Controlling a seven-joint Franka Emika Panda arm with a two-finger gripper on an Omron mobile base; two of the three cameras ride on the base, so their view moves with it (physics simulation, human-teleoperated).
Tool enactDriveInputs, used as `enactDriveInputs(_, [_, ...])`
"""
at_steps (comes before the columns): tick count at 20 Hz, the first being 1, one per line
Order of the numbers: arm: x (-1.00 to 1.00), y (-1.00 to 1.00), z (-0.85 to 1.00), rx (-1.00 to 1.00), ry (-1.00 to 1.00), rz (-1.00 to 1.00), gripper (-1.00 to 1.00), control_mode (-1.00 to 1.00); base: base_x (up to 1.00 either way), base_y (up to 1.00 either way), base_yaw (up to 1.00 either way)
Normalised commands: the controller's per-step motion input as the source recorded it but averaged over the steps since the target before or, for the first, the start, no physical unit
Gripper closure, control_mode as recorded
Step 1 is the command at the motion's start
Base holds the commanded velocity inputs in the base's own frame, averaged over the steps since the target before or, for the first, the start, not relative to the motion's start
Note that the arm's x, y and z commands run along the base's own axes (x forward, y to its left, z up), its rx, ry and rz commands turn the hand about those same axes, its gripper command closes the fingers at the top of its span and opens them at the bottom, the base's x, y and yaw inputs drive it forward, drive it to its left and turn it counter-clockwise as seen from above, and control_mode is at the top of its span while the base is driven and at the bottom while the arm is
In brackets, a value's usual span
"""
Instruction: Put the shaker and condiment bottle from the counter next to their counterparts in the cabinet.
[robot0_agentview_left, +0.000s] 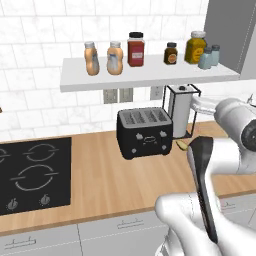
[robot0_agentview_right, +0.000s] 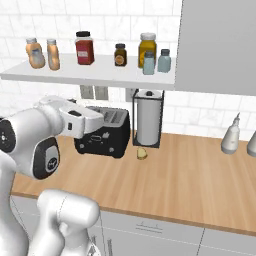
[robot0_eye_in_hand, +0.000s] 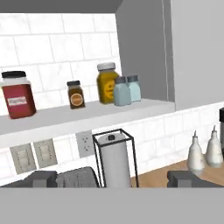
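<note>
The gripper stands wide open with nothing between its two dark fingertips, which rise at 6 o'clock of the hand view, either side of the paper towel roll in its black wire holder. Both task things already stand on the shelf. The two bottles stand side by side at its left end, near each other but apart. The two shakers stand just beside each other at its right end, at about 3 o'clock of the amber jar and close to it. Between the pairs, from left to right, are the red jar with a black lid and a small brown jar. On the wooden counter under the shelf, the black toaster sits at 9 o'clock of the towel roll, and a small yellowish item lies at the holder's foot. A black cooktop fills the counter's left end in the left base view, and two white bottles stand at the counter's right end. The grey cupboard closes off the shelf's right end.
</note>
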Motion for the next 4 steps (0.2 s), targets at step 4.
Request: enactDriveInputs(4, [-0.90, 0.60, -0.62, -0.14, -0.02, 0.12, -1.00, -1.00, 0.00, 0.00, 0.00])
